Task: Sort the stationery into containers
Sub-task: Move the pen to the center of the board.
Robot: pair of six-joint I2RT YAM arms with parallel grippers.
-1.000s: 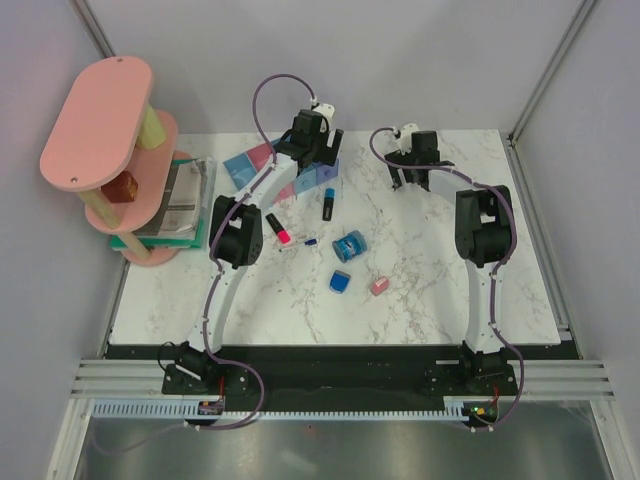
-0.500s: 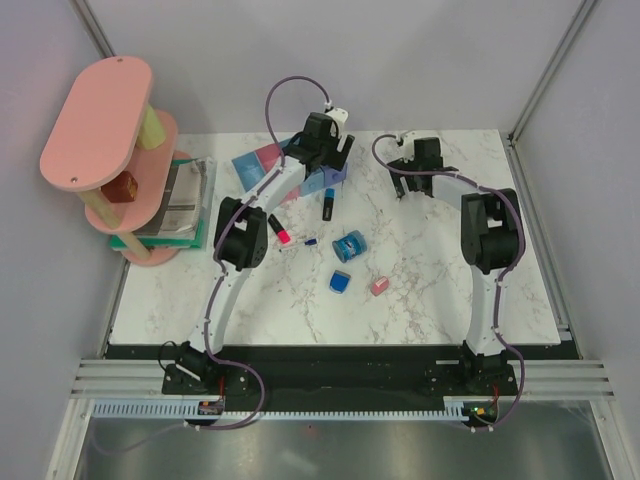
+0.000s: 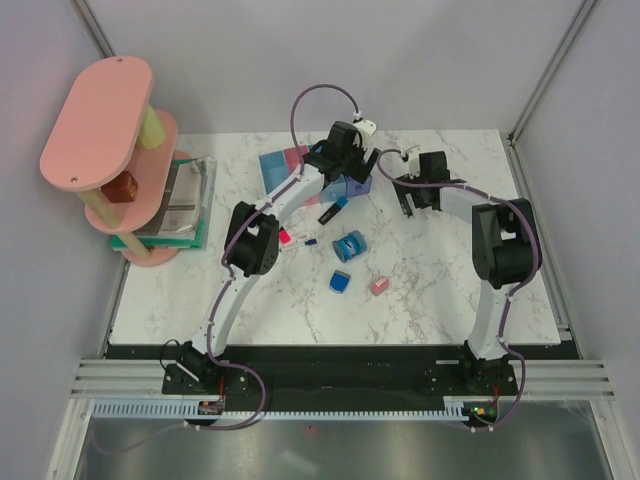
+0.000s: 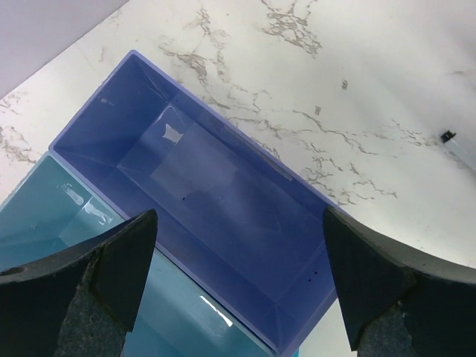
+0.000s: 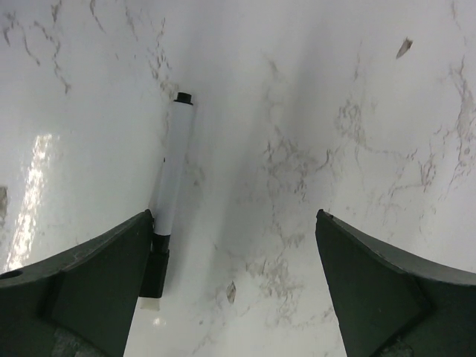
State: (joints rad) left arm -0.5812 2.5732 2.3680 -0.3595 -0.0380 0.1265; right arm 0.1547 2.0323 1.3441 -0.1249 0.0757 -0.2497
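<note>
The containers are narrow bins joined in a row at the back middle: light blue (image 3: pixel 271 166), pink (image 3: pixel 293 153), then the purple-blue end bin (image 3: pixel 353 189). My left gripper (image 3: pixel 345 152) hovers over that end, open and empty; its wrist view shows the purple-blue bin (image 4: pixel 216 186) and a light blue bin (image 4: pixel 67 223), both empty. My right gripper (image 3: pixel 415 195) is open over bare marble; a thin white pen (image 5: pixel 171 186) lies beside its left finger. On the table lie a blue-capped marker (image 3: pixel 330 210), a pink-capped marker (image 3: pixel 283 237), a round blue roll (image 3: pixel 350 245), a blue wedge block (image 3: pixel 341 282) and a pink eraser (image 3: pixel 379 286).
A pink tiered shelf tower (image 3: pixel 100 120) stands at the far left with a stack of books (image 3: pixel 185 200) at its foot. Grey walls close the back and sides. The table's black front edge (image 3: pixel 340 352) runs by the arm bases.
My left gripper has swung right, and the row of bins has shifted right with it. My right gripper has moved a little right and toward the front.
</note>
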